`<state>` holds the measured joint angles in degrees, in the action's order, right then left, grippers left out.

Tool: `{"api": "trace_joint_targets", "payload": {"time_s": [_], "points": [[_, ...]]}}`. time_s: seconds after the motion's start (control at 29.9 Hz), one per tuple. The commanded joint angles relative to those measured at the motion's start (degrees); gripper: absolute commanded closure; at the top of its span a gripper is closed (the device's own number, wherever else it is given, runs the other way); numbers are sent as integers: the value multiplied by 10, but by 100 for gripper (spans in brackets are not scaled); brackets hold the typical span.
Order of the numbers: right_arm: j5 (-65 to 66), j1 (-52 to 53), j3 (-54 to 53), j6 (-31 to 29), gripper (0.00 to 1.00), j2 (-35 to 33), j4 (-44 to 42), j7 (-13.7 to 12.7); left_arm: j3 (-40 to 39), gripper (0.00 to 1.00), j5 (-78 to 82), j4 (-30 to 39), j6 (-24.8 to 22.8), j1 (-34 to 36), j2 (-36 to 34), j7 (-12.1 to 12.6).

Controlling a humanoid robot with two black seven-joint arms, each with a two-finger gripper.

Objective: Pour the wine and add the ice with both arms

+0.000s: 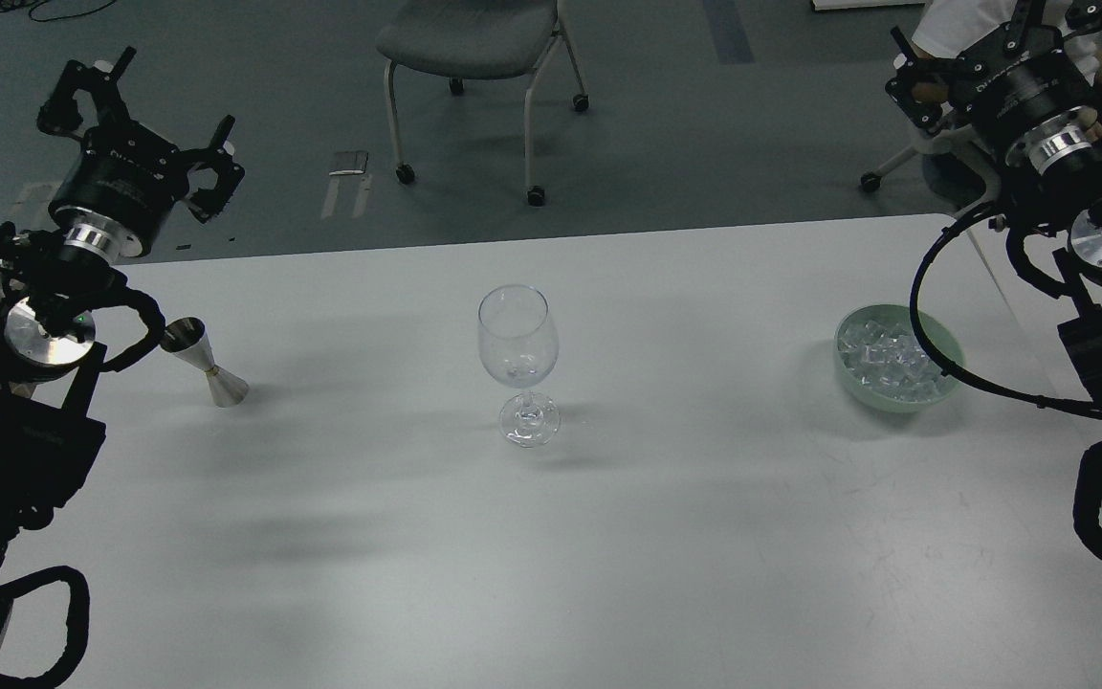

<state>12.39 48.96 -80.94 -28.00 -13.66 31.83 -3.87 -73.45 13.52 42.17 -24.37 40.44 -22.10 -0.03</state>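
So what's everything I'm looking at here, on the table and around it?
clear stemmed wine glass: one, transparent, upright at table centre
silver double-cone metal measuring cup: one, upright, table's left side
pale green round bowl: one, table's right side
small clear ice cubes: many, inside the bowl
white table: one, fills the foreground
grey wheeled chair: one, on the floor beyond the table
left gripper: black, jaws spread, raised beyond the table's left edge
right gripper: black, raised top right, jaws unclear
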Motion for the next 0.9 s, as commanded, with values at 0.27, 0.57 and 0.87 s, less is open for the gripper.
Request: {"api": "trace_joint_targets", "payload": {"time_s": [0.27, 0.57, 0.87], "points": [[1, 14, 1, 0, 0, 9, -1, 0, 25, 2, -2, -9, 6, 17, -2, -3], [2, 14, 1, 0, 0, 4, -1, 1, 21, 2, -10, -17, -2, 27, 1, -16], [2, 16, 0, 14, 0, 3, -2, 4, 21, 2, -13, -25, 4, 31, 2, -65]]}}
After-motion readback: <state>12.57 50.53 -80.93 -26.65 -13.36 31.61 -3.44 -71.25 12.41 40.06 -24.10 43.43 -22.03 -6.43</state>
